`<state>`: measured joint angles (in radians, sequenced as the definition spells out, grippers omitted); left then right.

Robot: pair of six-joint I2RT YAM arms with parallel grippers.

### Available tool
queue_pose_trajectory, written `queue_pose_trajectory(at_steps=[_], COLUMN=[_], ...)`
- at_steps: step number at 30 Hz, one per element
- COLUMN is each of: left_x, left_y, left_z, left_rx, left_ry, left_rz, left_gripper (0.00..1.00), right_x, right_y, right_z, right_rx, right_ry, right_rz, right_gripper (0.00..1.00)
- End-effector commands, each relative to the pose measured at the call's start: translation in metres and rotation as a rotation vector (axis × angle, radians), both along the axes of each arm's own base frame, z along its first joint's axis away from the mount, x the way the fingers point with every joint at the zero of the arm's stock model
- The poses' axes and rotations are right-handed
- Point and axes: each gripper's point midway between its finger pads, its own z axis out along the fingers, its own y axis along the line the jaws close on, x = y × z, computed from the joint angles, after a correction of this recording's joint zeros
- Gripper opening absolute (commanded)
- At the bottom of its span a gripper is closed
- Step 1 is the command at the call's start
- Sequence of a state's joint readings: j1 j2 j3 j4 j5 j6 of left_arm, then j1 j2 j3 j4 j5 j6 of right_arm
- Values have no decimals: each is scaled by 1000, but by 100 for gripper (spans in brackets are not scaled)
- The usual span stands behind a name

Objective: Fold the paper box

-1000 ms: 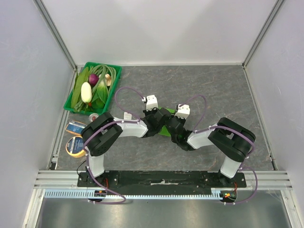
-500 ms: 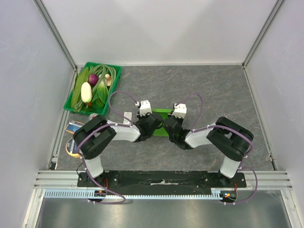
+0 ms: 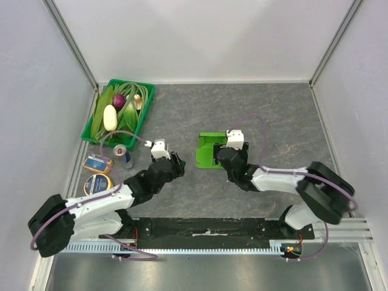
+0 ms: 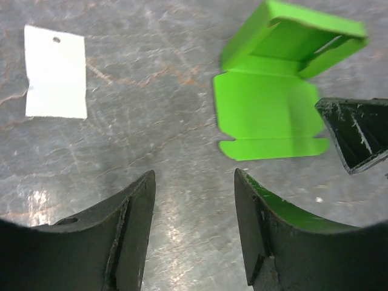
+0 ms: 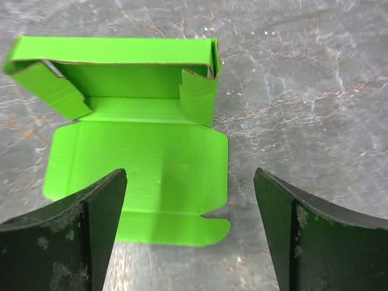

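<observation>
The paper box [image 3: 210,151] is lime-green card lying free on the grey table [image 3: 267,115], near the centre. Its back and side walls stand up, and its lid flap with a tab lies flat towards the arms [image 5: 139,151]. My right gripper [image 3: 223,159] hovers open at the box's near right corner, the flap's edge showing between its fingers [image 5: 189,173]. My left gripper [image 3: 179,163] stands open to the left of the box and apart from it, with bare table between its fingers [image 4: 194,176]. The box [image 4: 267,112] appears up and to the right there.
A green crate [image 3: 145,100] of vegetables stands at the back left. A small can [image 3: 124,156], a round tin and a rectangular pack [image 3: 97,163] sit near the left edge. A white paper slip [image 4: 56,73] lies left of the box. Frame posts and walls enclose the table.
Both grippers have opened and let go of the box. The left arm pulled back to the left and nearer; the right arm drew back slightly. The box now rests alone.
</observation>
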<state>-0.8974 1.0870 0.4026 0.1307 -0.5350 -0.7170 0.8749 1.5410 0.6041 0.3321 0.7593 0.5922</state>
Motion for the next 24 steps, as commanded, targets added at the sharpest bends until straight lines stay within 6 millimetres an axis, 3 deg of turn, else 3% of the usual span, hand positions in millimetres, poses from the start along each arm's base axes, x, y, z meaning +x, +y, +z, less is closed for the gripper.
queue_pose_trajectory(at_steps=[1, 3, 4, 5, 7, 10, 11, 12, 13, 14, 15, 17, 18, 19, 24], left_x=[-12, -4, -4, 3, 14, 35, 46, 51, 56, 65, 71, 83, 90, 94, 112], left_y=[-9, -8, -12, -10, -11, -11, -16, -19, -25, -34, -38, -47, -54, -58, -69], left_z=[11, 19, 21, 23, 24, 28, 38, 28, 29, 37, 24, 20, 23, 1, -13], left_rx=[-33, -51, -51, -51, -27, 0, -18, 6, 3, -15, 15, 29, 38, 63, 96], left_ry=[37, 43, 46, 41, 46, 40, -4, 5, -15, -74, -71, -98, -139, -102, -75], left_rz=[-189, -203, -238, -233, -233, -197, -193, -201, -214, -234, -253, -269, -292, -306, -304], left_gripper=[61, 61, 61, 61, 61, 58, 57, 54, 54, 54, 54, 55, 56, 56, 54], right_x=[-19, -24, -23, -26, -20, -13, -9, -5, -2, 10, 15, 27, 30, 35, 49], right_y=[-15, -29, -37, -45, -66, -81, -87, -87, -81, -73, -70, -55, -51, -46, -46], right_z=[27, 28, 40, 35, 39, 47, 48, 50, 47, 57, 51, 57, 45, 46, 9], right_rx=[-10, 6, 34, 33, 101, 132, 108, 103, 106, 121, 101, 161, 161, 178, 161], right_ry=[36, 76, 65, 104, 144, 153, 144, 141, 153, 86, 78, -1, 6, -32, 57], right_rz=[107, 117, 104, 109, 76, 92, 95, 98, 135, 175, 201, 274, 295, 307, 259], right_gripper=[95, 95, 95, 95, 95, 93, 91, 88, 84, 79, 76, 71, 70, 69, 67])
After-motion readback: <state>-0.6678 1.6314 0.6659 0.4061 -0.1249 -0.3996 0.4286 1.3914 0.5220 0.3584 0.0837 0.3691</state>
